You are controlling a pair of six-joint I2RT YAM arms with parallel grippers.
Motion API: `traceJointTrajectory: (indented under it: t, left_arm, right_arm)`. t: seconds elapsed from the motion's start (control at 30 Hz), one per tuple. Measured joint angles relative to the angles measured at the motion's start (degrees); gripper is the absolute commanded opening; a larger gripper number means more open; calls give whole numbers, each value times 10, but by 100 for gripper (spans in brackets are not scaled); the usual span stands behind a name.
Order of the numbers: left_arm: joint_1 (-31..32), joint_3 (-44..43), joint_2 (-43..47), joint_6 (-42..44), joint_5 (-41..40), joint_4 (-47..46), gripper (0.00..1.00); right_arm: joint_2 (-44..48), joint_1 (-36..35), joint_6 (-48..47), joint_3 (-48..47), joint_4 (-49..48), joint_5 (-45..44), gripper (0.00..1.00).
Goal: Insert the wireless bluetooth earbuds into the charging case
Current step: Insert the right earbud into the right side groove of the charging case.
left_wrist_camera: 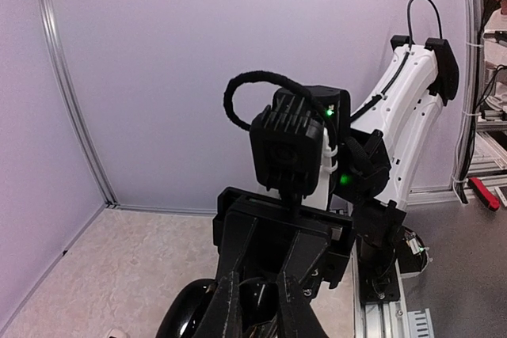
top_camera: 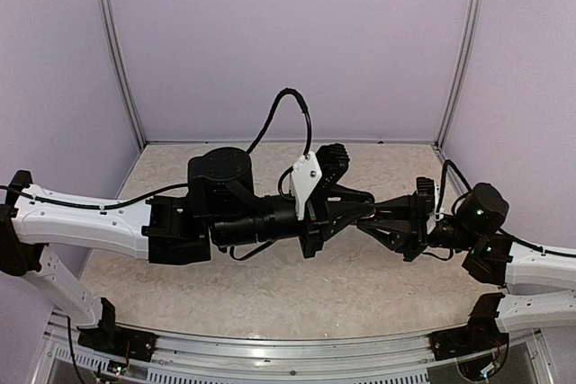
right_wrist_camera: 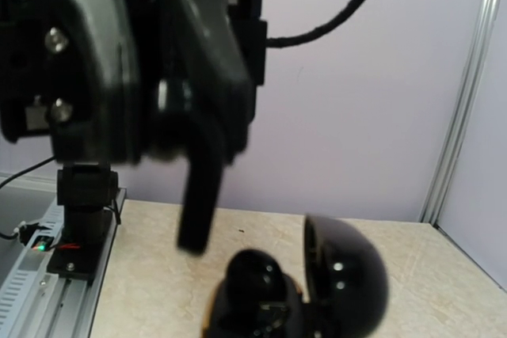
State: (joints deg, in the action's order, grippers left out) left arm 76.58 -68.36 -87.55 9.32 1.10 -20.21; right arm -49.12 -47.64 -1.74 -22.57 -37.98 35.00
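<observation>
Both grippers meet tip to tip in mid-air above the table. My right gripper (top_camera: 372, 219) is shut on the glossy black charging case (right_wrist_camera: 261, 306), which fills the bottom of the right wrist view. The case's lid (right_wrist_camera: 348, 275) stands open to the right. A rounded glossy black lump (right_wrist_camera: 253, 269) sits on the case's base; it is too blurred to tell whether this is one of the earbuds. My left gripper (top_camera: 357, 209) is shut, and one dark finger (right_wrist_camera: 198, 195) hangs just left of the case. In the left wrist view the lid (left_wrist_camera: 184, 316) shows beside the right gripper's fingers (left_wrist_camera: 226, 298).
A beige speckled table (top_camera: 270, 285) lies below, walled in by lilac panels (top_camera: 288, 42). A metal rail (top_camera: 288, 348) carries the arm bases along the near edge. The right arm's white links (left_wrist_camera: 408, 116) rise at the table's side.
</observation>
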Motion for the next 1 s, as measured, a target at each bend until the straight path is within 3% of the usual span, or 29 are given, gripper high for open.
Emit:
traceJointTrajectory:
  t: [0.83,1.0]
  left_arm:
    - [1,-14,-28,1,-37,1,9]
    - [1,-15,-30,0,-38,0,13]
  right_arm:
    - [14,-10,-3,-2,10,-4,0]
    - [18,-10,-3,-2,13,-6,0]
